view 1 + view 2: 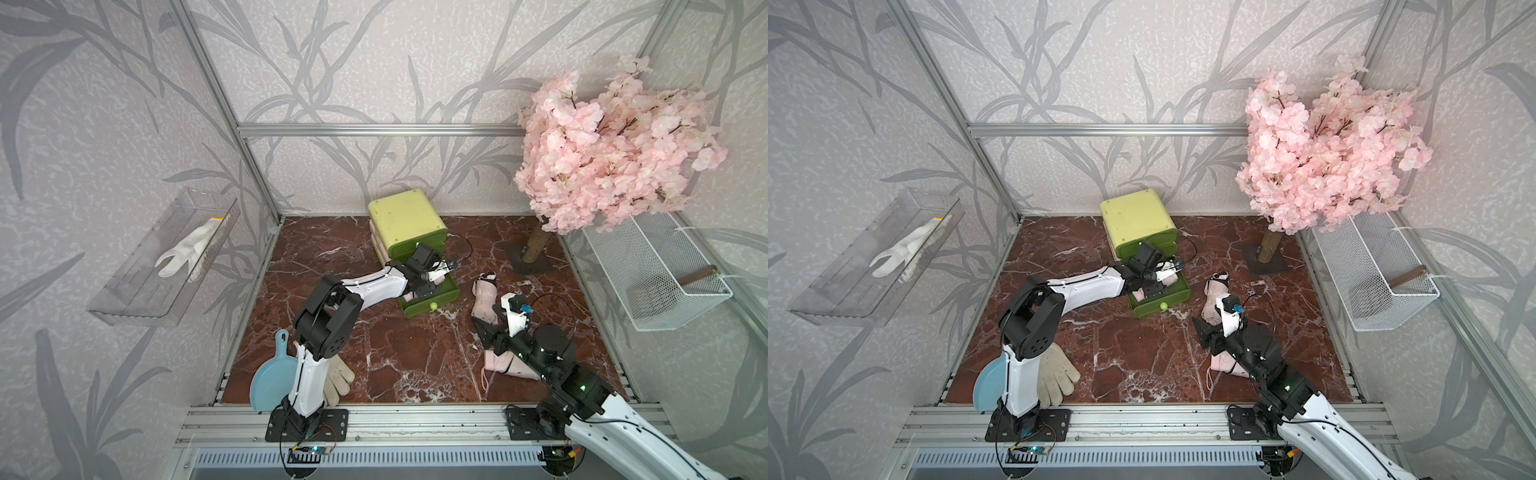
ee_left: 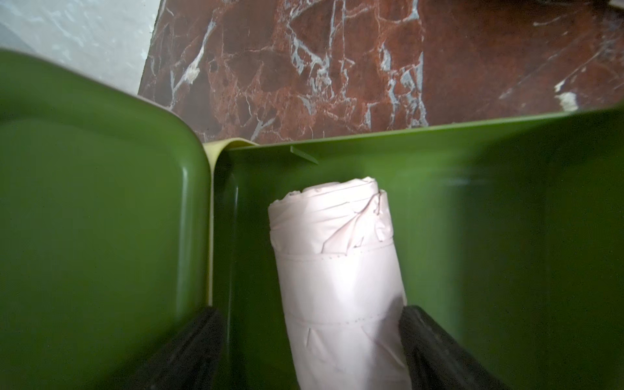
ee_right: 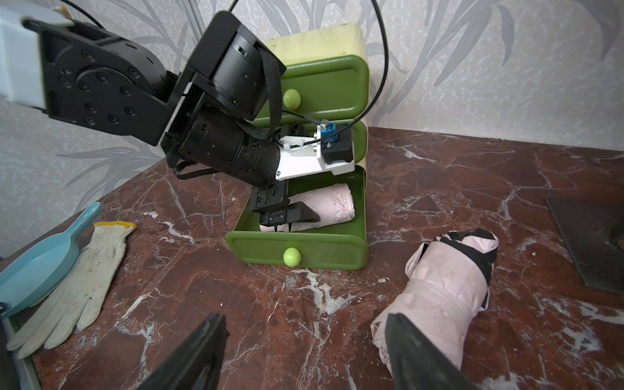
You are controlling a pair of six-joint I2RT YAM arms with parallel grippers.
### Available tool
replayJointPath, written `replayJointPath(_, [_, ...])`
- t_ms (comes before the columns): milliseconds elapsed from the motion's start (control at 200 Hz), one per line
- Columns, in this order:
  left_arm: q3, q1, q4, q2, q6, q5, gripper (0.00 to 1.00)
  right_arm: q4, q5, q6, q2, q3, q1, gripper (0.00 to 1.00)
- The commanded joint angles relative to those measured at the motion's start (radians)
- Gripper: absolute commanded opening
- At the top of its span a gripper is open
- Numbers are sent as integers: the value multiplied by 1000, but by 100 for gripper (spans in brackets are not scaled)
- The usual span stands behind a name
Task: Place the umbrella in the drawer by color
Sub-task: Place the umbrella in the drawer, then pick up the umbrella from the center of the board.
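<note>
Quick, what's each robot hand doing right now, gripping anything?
Left hand: open around the pink umbrella in the drawer.
Right hand: open, holding nothing.

The chest (image 3: 314, 40) is showing a pale lime-yellow shell with darker green drawers (image 3: 324, 87) and pale green knobs (image 3: 291, 256); the umbrella (image 2: 337, 270) in the open drawer (image 3: 324, 250) is showing pale pink. The second umbrella (image 3: 445, 293) is displaying pale pink with black trim, on a surface (image 3: 236, 304) presenting red-brown marble with white veining. The dustpan (image 3: 37, 266) is showing light blue, and the glove (image 3: 87, 280) off-white with a yellow cuff.
</note>
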State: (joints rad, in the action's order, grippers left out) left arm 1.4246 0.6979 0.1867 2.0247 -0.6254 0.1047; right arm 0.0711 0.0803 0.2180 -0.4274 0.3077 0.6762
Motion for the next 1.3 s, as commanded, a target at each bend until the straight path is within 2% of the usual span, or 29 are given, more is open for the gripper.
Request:
replayJointPath(0, [57,9,-20,-56,59,86,87,91,70,45,-27,47,-1,76])
replayJointPath(150, [79,26,32,-146,168,54,89,226,195,119,-86,117,-11,76])
replayJointPath(230, [59,37,24,-212,223,10,90,284,224,141,-137,155,-68,77])
replayJointPath(290, [26,41,-5,-270,284,-18,92,285,152,146,-186,179,-158,77])
replayJointPath(325, [3,43,-22,-308,325,-28,100,270,93,150,-220,189,-224,77])
replayJointPath(440, [-107,41,-90,-455,494,-7,100,210,-137,169,-393,236,-421,78])
replayJointPath(520, [-230,40,-149,-589,610,34,100,179,-241,158,-537,279,-486,79])
replayJointPath(635, [-413,40,-186,-779,765,68,100,123,-298,134,-736,336,-493,80])
replayJointPath(765, [-576,40,-180,-983,832,104,100,72,-360,91,-952,425,-494,81])
replayJointPath(825, [-641,40,-171,-1057,845,137,100,85,-346,76,-1039,478,-494,81])
replayJointPath(905, [-698,39,-146,-1142,844,165,100,160,-270,59,-1129,561,-496,80])
replayJointPath(1114, [-764,37,-102,-1251,841,196,100,332,-210,-1,-1272,726,-498,77])
replayJointPath(1294, [-797,38,-112,-1272,855,183,100,448,-111,-31,-1374,798,-487,77])
